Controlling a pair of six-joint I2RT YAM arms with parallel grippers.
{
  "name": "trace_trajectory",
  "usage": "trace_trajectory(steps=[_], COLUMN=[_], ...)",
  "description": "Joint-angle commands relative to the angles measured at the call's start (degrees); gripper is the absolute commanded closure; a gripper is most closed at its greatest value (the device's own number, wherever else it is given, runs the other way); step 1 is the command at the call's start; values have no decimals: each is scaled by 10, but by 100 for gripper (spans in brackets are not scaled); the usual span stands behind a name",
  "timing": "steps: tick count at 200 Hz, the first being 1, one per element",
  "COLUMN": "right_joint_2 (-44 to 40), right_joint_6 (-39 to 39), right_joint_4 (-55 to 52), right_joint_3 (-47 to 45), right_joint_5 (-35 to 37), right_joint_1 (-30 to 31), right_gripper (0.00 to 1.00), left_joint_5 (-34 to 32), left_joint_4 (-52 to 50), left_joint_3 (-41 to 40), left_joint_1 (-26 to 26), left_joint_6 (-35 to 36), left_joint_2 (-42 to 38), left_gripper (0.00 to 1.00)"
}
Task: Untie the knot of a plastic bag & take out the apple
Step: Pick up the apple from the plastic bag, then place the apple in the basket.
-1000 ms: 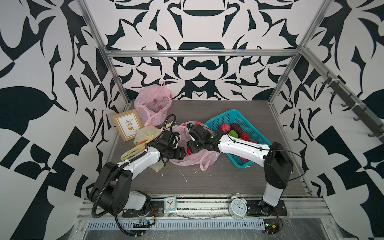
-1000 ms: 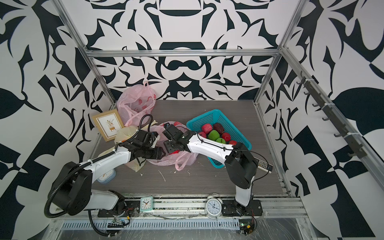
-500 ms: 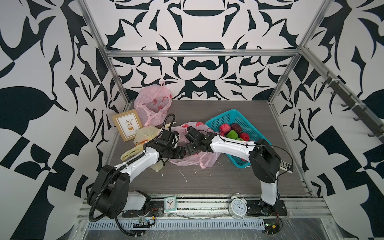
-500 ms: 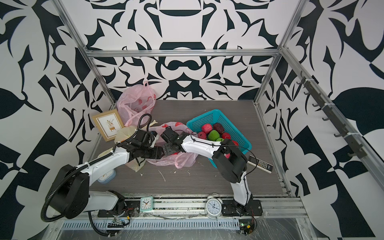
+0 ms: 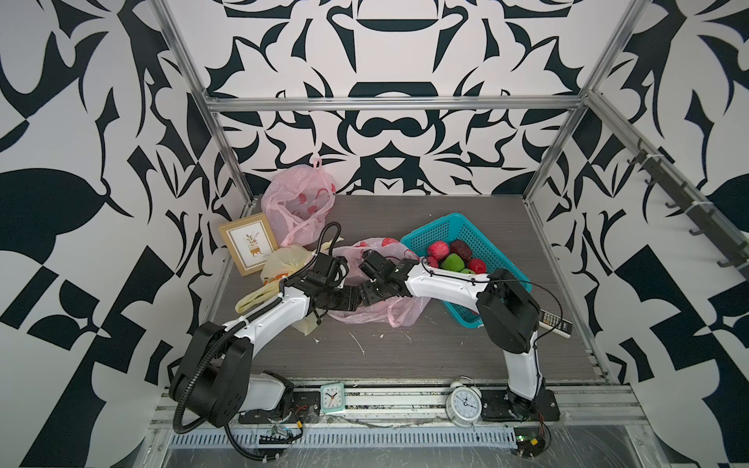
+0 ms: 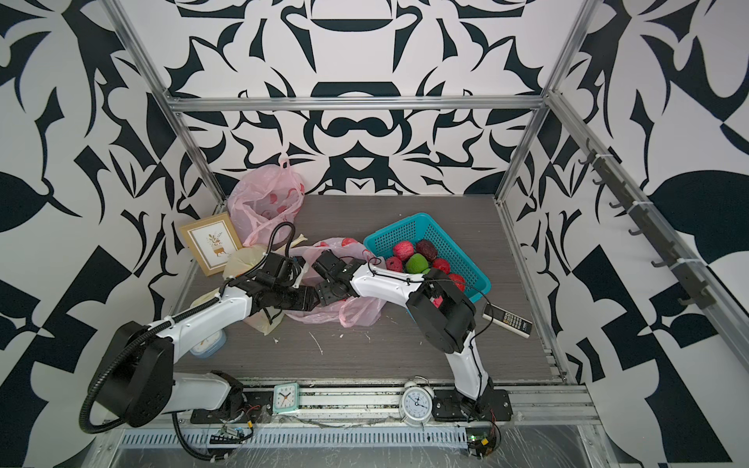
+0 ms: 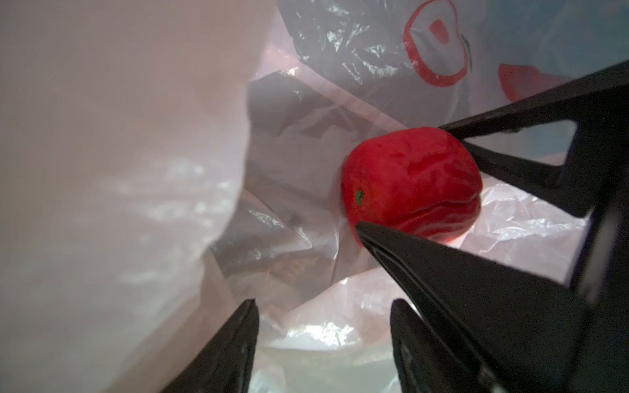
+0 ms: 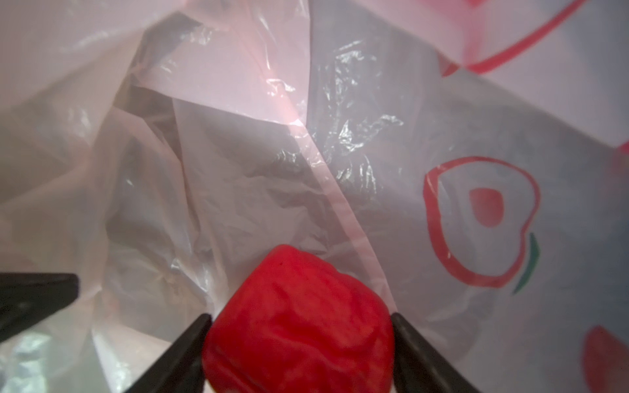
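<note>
A pink plastic bag printed with red apples lies mid-table, and both grippers reach into its mouth. The right wrist view shows a red apple inside the bag. My right gripper is shut on it, with one black finger against each side. From the left wrist view the same apple sits between the right gripper's fingers. My left gripper is open just beside them, with only bag film between its fingers. In both top views the fingertips and the apple are hidden by the bag. No knot shows.
A teal basket of red and green fruit stands right of the bag. A second pink bag, a picture frame and a yellowish bag crowd the back left. A remote lies at the right. Two clocks sit at the front rail.
My right arm has pushed further left into the bag toward the left gripper, and its elbow has swung left. The left arm has hardly moved.
</note>
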Motion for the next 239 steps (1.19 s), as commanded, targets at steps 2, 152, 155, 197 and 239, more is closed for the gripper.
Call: trace_trajectory(steps=[2,152,155,197,239], right_joint_2=[-7,-329,-338,-438,-451], right_joint_6=[-1,-71,-76,-117,-112], right_joint_4=[0,116,104,-70,-186], right_joint_3=[12,-41,-40,-67,-138], right_joint_5=[-19,-141,-127,131,182], right_joint_1=[3,-99,-106,-194,-295], right_gripper=[33,57,57,56,56], left_joint_5=[-4,-38,-49,-152,-132], left_joint_4=[-15,-89,-99,-189,-238], left_joint_3=[21,162,167,181,185], left_joint_1=[-2,-2,-2,8,50], left_joint_6=[4,35,39,70,68], left_joint_2=[-19,-182,-183,-191,-172], left_gripper=[34,31,31,28,25])
